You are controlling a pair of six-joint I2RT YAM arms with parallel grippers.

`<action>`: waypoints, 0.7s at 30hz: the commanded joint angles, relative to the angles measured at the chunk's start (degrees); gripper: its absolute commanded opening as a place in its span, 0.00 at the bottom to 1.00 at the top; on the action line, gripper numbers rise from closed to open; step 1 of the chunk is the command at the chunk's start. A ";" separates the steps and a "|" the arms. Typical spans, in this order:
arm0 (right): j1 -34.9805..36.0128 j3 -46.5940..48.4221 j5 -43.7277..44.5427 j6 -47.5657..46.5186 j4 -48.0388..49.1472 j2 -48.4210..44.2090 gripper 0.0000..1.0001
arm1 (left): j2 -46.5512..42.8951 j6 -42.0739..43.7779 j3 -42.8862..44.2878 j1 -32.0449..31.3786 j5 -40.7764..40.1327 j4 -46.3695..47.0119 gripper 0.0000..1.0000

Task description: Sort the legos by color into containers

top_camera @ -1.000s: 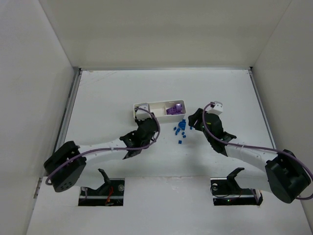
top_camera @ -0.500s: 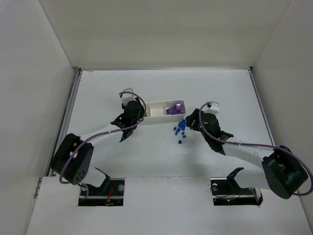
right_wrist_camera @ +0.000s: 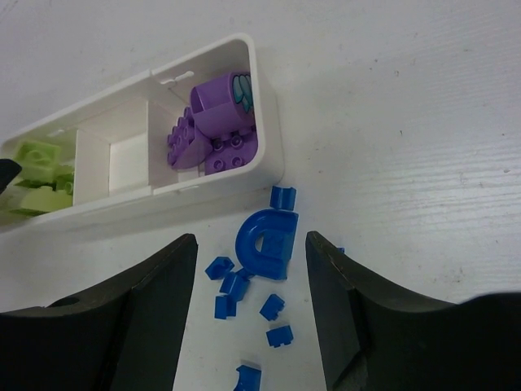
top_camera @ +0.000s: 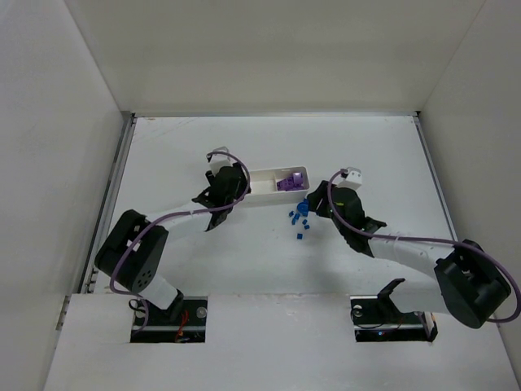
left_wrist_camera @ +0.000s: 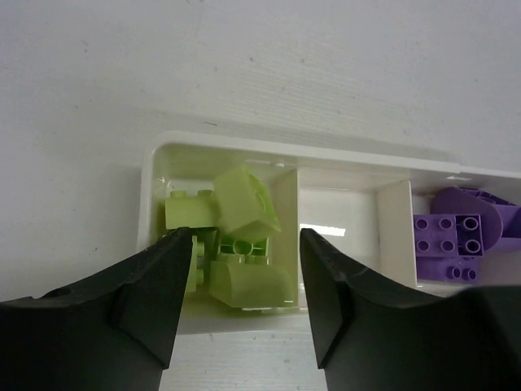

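Observation:
The white three-compartment tray [top_camera: 262, 186] lies mid-table. Its left compartment holds lime-green bricks [left_wrist_camera: 240, 236], its right one purple bricks [right_wrist_camera: 216, 134], and its middle one [right_wrist_camera: 130, 159] holds nothing. Several blue bricks [right_wrist_camera: 267, 243] lie loose on the table just in front of the tray's right end, also in the top view [top_camera: 300, 215]. My left gripper [left_wrist_camera: 247, 281] is open and empty, just above the near edge of the green compartment. My right gripper [right_wrist_camera: 252, 309] is open and empty, its jaws standing either side of the blue bricks.
White walls enclose the table on the left, back and right. Both arms reach in from the near edge and meet near the tray, the left gripper [top_camera: 226, 186] at its left end and the right gripper [top_camera: 319, 204] by its right end.
The left arm swung left and back from in front of the tray to its left end. The right gripper edged a little toward the blue bricks.

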 commanded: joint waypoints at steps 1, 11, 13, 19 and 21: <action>0.99 2.65 0.50 -1.36 2.24 0.09 0.59 | -1.06 0.90 2.41 -0.18 -1.48 2.07 0.56; 2.31 5.72 1.03 -4.52 -3.47 1.75 0.17 | -15.63 1.43 -6.19 -4.39 -2.71 2.07 0.45; 2.31 6.69 1.12 -5.48 -5.22 2.89 0.19 | -18.36 1.17 -8.83 -7.29 -2.79 1.72 0.42; 1.70 8.71 -0.46 -7.60 -8.13 8.08 0.56 | -19.17 -3.84 -13.05 -17.83 -1.65 1.89 0.41; 1.26 8.54 -2.47 -7.60 -7.70 9.48 0.62 | -17.68 -4.02 -13.06 -19.86 -2.00 2.85 0.41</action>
